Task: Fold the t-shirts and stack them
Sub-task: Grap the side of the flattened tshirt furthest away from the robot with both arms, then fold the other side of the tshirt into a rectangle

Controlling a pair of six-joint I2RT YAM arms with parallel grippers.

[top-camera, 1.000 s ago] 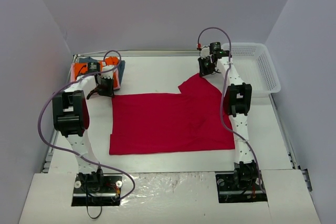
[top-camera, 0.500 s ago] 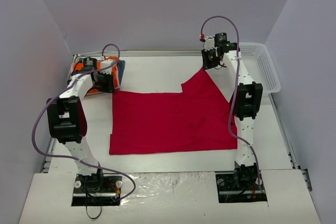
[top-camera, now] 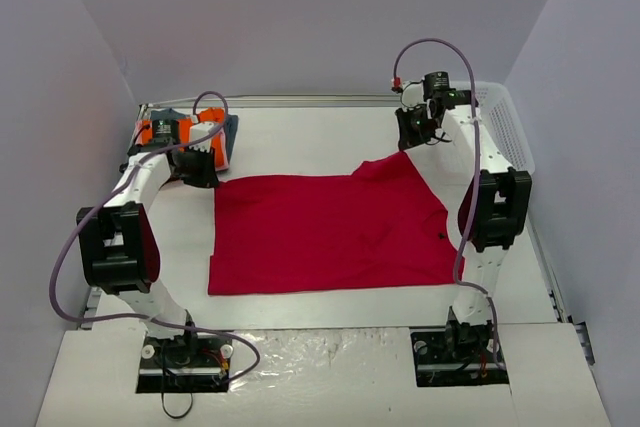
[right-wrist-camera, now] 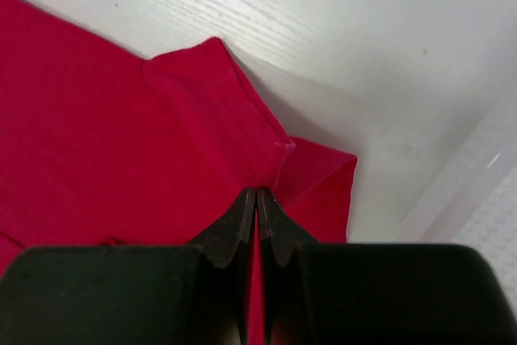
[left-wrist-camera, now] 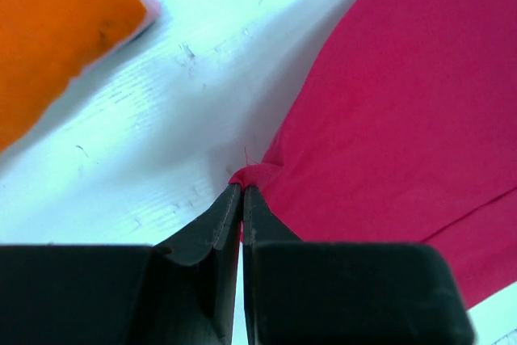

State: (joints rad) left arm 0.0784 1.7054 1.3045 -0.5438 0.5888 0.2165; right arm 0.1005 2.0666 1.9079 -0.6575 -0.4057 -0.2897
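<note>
The large crimson-red t-shirt (top-camera: pixel 330 232) lies spread flat in the middle of the table. My left gripper (top-camera: pixel 204 177) is shut on its far left corner (left-wrist-camera: pixel 257 174), lifted off the table. My right gripper (top-camera: pixel 409 145) is shut on its far right corner, where the cloth (right-wrist-camera: pixel 121 135) is bunched and slightly raised. A stack of folded shirts sits at the far left, a bright orange one (top-camera: pixel 153 133) on top and a grey-blue one (top-camera: pixel 231 128) under it. The orange shirt (left-wrist-camera: pixel 56 30) lies close beside my left gripper (left-wrist-camera: pixel 242 188).
A white mesh basket (top-camera: pixel 505 132) stands at the far right, just beyond my right gripper (right-wrist-camera: pixel 257 193); its rim (right-wrist-camera: pixel 485 224) shows in the right wrist view. Grey walls enclose the table on three sides.
My right gripper has moved right and outward with the shirt's corner, opening out the folded-over right part. My left arm has swung left while its gripper stays at the far left corner.
</note>
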